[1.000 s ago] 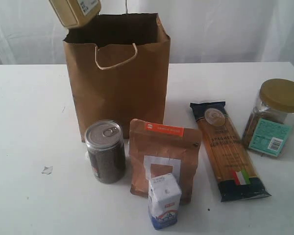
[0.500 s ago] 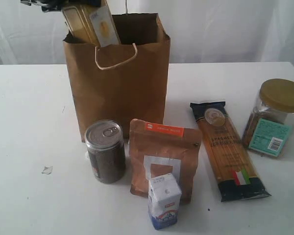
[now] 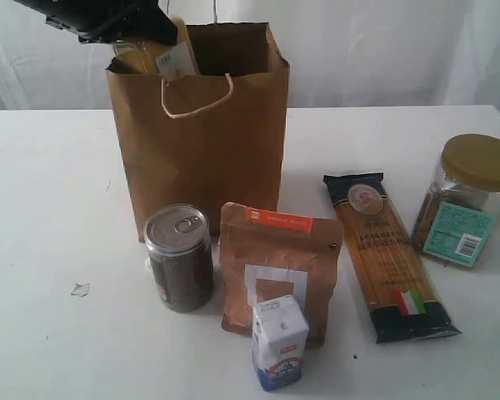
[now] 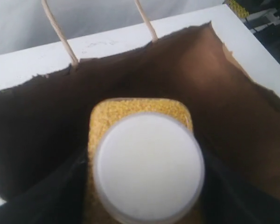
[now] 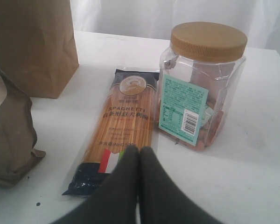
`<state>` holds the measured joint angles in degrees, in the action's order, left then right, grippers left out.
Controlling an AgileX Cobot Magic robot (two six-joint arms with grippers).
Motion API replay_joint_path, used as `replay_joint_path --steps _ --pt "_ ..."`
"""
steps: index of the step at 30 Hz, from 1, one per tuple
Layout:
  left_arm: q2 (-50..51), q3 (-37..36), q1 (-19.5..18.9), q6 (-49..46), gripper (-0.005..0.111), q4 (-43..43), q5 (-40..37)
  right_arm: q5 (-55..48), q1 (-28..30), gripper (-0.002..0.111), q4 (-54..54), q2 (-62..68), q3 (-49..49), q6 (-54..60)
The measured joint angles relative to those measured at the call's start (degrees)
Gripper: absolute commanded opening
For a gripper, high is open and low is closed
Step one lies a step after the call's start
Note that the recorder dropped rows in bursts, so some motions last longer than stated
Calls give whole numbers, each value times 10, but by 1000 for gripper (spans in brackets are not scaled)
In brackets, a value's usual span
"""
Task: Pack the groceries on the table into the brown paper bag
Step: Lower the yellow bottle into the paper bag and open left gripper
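Lower now, the square yellow-grain bottle with white cap (image 4: 147,168) hangs half inside the tall brown paper bag (image 3: 200,142), gripped by left fingers (image 4: 46,205). Right fingers (image 5: 130,182) closed, empty. Risk: early release drops it hard, tipping bag on white surface (image 3: 50,208).

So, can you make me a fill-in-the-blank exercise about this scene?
The white-capped yellow-grain bottle hangs in the top of the tall brown paper ___.
The flat ___ packet lies beside the gold-lidded clear jar.
The small white-blue carton stands before the brown ___ with an orange label.
Answers: bag, spaghetti, pouch.
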<state>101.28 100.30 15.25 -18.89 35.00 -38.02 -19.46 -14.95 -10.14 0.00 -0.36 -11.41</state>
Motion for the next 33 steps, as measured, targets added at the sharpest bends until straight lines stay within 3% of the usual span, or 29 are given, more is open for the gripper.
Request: replay_joint_path --steps 11,22,26,33 --pt "6 0 9 -74 1 -16 -17 0 0 0 0 0 0 0" --pt "6 0 13 -94 57 -19 -21 0 0 0 0 0 0 0" --pt "6 0 13 -94 65 -19 -26 0 0 0 0 0 0 0" --pt "2 1 13 -86 67 -3 -42 0 0 0 0 0 0 0"
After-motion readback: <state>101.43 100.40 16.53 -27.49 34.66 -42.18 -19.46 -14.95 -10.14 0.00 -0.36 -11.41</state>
